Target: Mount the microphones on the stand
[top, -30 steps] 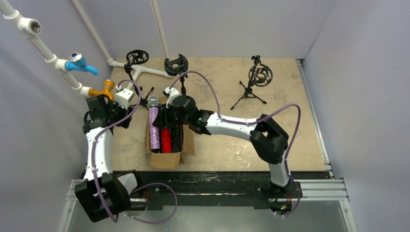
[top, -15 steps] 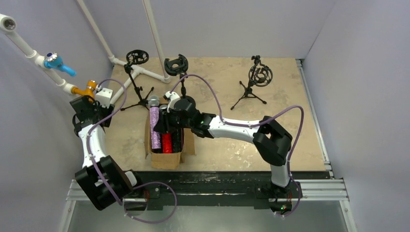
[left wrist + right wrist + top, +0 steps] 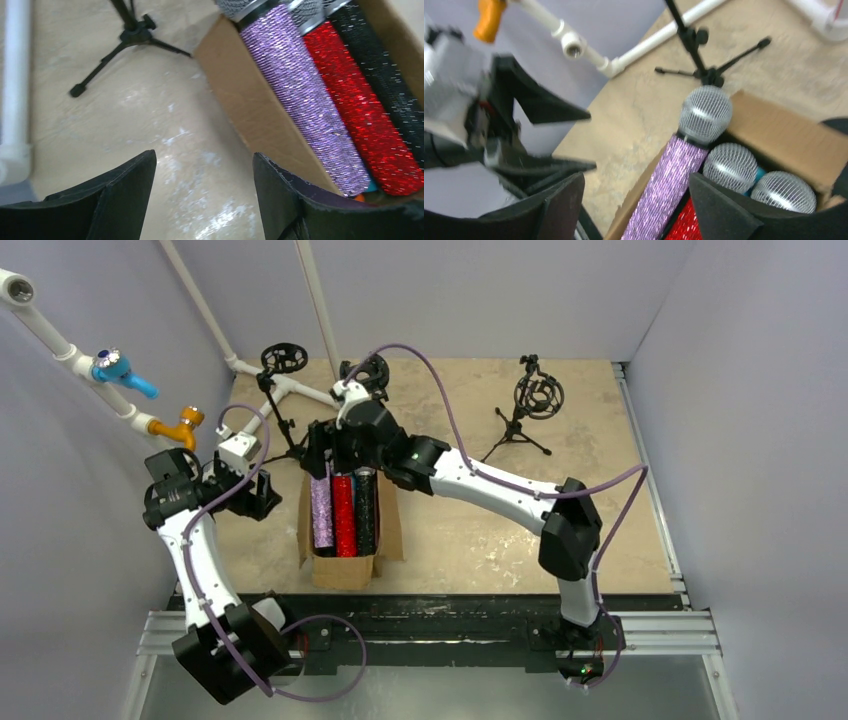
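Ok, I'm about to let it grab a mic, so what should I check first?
1. Right gripper open, empty: ok.
2. Left gripper open, empty: ok.
3. Purple mic lying in box, head exposed: ok.
4. Right stand upright, cradle empty: ok.
5. Right gripper centred over purple mic: cannot tell, view blurred.

Handheld mics, glitter-wrapped, silver mesh heads: 3 – purple mic (image 3: 322, 515), red mic (image 3: 344, 515), black mic (image 3: 366, 510). More underneath, qty unclear.
Brown cardboard box (image 3: 345, 570): 1.
Black tripod stands w/ ring mounts: 3 – left stand (image 3: 283, 360), centre stand (image 3: 375, 368), right stand (image 3: 538, 395).
Pipe taps: 2 – blue tap (image 3: 120, 370), orange tap (image 3: 180, 425).
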